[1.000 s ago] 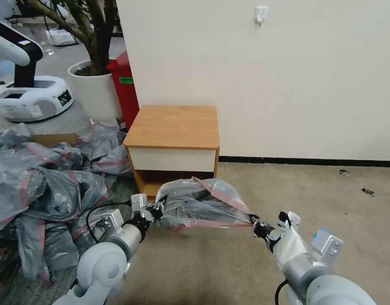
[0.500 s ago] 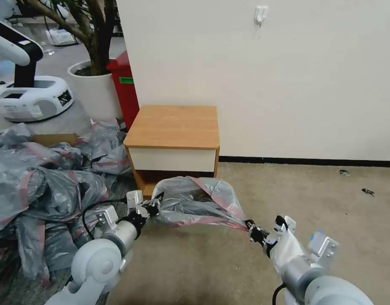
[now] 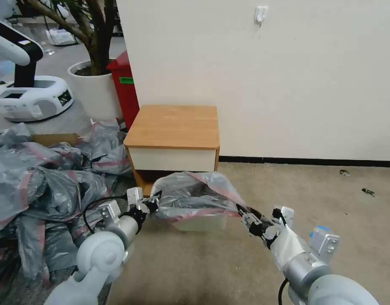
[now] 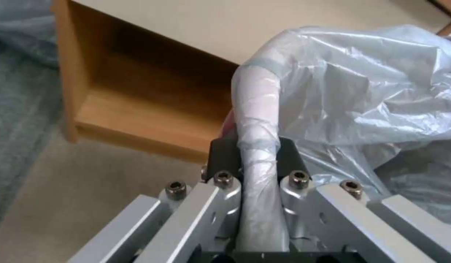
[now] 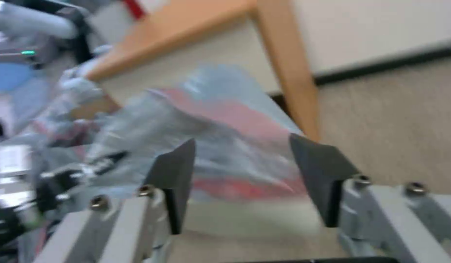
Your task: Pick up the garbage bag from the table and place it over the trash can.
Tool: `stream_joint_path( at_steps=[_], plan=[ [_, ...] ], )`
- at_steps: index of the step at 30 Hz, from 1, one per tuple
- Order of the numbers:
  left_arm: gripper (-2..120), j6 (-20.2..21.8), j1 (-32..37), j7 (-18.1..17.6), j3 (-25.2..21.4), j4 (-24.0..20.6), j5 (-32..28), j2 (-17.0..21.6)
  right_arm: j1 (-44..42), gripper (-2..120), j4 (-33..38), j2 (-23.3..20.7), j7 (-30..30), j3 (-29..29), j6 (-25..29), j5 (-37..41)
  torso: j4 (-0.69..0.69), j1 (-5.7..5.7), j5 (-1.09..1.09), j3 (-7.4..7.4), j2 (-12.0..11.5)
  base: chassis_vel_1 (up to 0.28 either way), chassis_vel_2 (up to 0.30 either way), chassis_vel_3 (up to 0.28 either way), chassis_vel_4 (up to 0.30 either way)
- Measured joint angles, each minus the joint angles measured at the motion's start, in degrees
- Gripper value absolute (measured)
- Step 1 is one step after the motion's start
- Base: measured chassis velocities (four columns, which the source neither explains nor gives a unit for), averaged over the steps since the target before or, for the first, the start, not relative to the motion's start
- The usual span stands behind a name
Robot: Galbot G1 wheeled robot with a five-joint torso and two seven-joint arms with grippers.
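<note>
The garbage bag (image 3: 195, 197) is seen draped over the trash can (image 3: 201, 222), which stands on the carpet just in front of the surface (image 3: 174, 127). Only the can's cream-white lower wall is exposed below the bag's pink-red band. The bag is bunched and puffed up on top, not pulled flat.

The left claw (image 3: 154, 205) is at the bag's left edge, closed on a twisted roll of the plastic; in the left wrist view the roll (image 4: 257, 146) is pinched between the two dark fingertips (image 4: 220, 155), with the nightstand's open shelf compartment (image 4: 138, 102) behind it.

The right claw (image 3: 246, 216) is at the bag's right corner. In the right wrist view its jaws are spread apart, the dark pads (image 5: 323, 175) well separated, with the bag (image 5: 220, 146) lying beyond them; no plastic is seen clamped between them. Whether the tips touch the bag cannot be told.

A heap of grey bags (image 3: 38, 182) lies on the floor to the left of the surface. The surface top is bare wood.
</note>
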Motion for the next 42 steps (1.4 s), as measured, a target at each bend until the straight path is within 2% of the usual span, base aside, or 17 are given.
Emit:
stream_joint_path(
  at_steps=[2, 3, 4, 7, 8, 11, 17, 24, 28, 32, 34, 35, 38, 41, 42],
  plan=[
    [5, 0.3, -0.35, -0.64, 0.35, -0.02, -0.02, 0.23, 1.18, 62, 0.0, -0.97, -3.03, -0.36, 1.0, -1.07, 0.0, 0.0, 0.0, 0.0, 0.0, 0.0, 0.0, 0.0, 0.0],
    [5, 0.86, -0.75, -1.05, 0.67, -0.31, 0.0, 0.52, 3.86, 68, 0.0, -2.63, -7.17, -0.86, 2.31, -2.97, 0.0, 0.0, 0.0, 0.0, 0.0, 0.0, 0.0, 0.0, 0.0],
    [5, 0.86, -0.75, -1.05, 0.67, -0.31, 0.0, 0.52, 3.86, 68, 0.0, -2.63, -7.17, -0.86, 2.31, -2.97, 0.0, 0.0, 0.0, 0.0, 0.0, 0.0, 0.0, 0.0, 0.0],
    [5, 2.73, -1.19, -1.14, 0.83, -1.09, 1.16, 0.61, 11.19, 84, -3.28, -5.31, -14.89, -2.23, 4.14, -9.82, 0.01, 0.0, 0.0, 0.0, 0.0, 0.0, 0.0, 0.0, 0.0],
    [5, 2.73, -1.19, -1.14, 0.83, -1.09, 1.16, 0.61, 11.19, 84, -3.28, -5.31, -14.89, -2.23, 4.14, -9.82, 0.01, 0.0, 0.0, 0.0, 0.0, 0.0, 0.0, 0.0, 0.0],
    [5, 3.82, -1.38, -1.22, 1.02, -1.81, 2.34, 0.35, 17.7, 97, -8.97, -5.91, -16.67, -4.89, 4.32, -16.28, 0.02, 0.0, 0.01, 0.01, 0.0, 0.0, 0.0, 0.0, 0.0],
    [5, 4.26, -1.49, -1.59, 1.34, -2.78, 2.61, -0.47, 20.61, 100, -12.25, -6.07, -17.31, -7.92, 4.22, -23.34, 0.01, 0.0, 0.01, 0.0, 0.0, 0.0, 0.0, 0.0, 0.0],
    [5, 4.29, -1.39, -1.99, 1.84, -3.55, 2.76, -1.44, 19.4, 96, -12.54, -6.86, -17.37, -9.24, 4.12, -27.37, 0.0, 0.0, 0.0, 0.0, 0.0, 0.0, 0.0, 0.0, 0.0],
    [5, 4.29, -1.09, -2.01, 1.86, -4.54, 1.8, -1.64, 19.0, 85, -12.64, -8.12, -18.47, -8.83, 3.6, -31.12, 0.01, 0.0, 0.0, 0.0, 0.0, 0.0, 0.0, 0.0, 0.0],
    [5, 4.29, -1.25, -2.02, 1.71, -5.06, 1.12, -1.45, 18.82, 80, -12.46, -9.31, -19.63, -8.37, 3.04, -34.12, 0.0, 0.0, 0.0, 0.0, 0.0, 0.0, 0.0, 0.0, 0.0],
    [5, 4.29, -1.29, -2.02, 1.56, -5.43, 0.82, -1.4, 18.66, 70, -12.35, -9.85, -20.09, -8.15, 2.99, -36.5, 0.01, 0.0, 0.0, 0.0, 0.0, 0.0, 0.0, 0.0, 0.0],
    [5, 4.29, -1.29, -2.02, 1.56, -5.43, 0.82, -1.4, 18.66, 70, -12.35, -9.85, -20.09, -8.15, 2.99, -36.5, 0.01, 0.0, 0.0, 0.0, 0.0, 0.0, 0.0, 0.0, 0.0],
    [5, 4.31, -0.85, -2.0, 1.27, -5.99, 0.55, -1.43, 18.19, 56, -12.33, -10.28, -20.18, -7.91, 4.01, -39.17, 0.0, 0.0, 0.01, 0.0, 0.0, 0.0, 0.0, 0.0, 0.0],
    [5, 4.58, -0.57, -1.92, 1.09, -6.09, 0.55, -1.42, 17.97, 50, -12.34, -10.36, -20.1, -7.73, 4.85, -39.8, 0.0, 0.0, 0.01, 0.0, 0.0, 0.0, 0.0, 0.0, 0.0],
    [5, 4.83, -0.38, -1.82, 0.92, -6.2, 0.49, -1.42, 17.82, 43, -12.41, -10.43, -20.02, -7.57, 6.13, -40.37, 0.01, 0.0, 0.0, 0.0, 0.0, 0.0, 0.0, 0.0, 0.0]
  ],
)
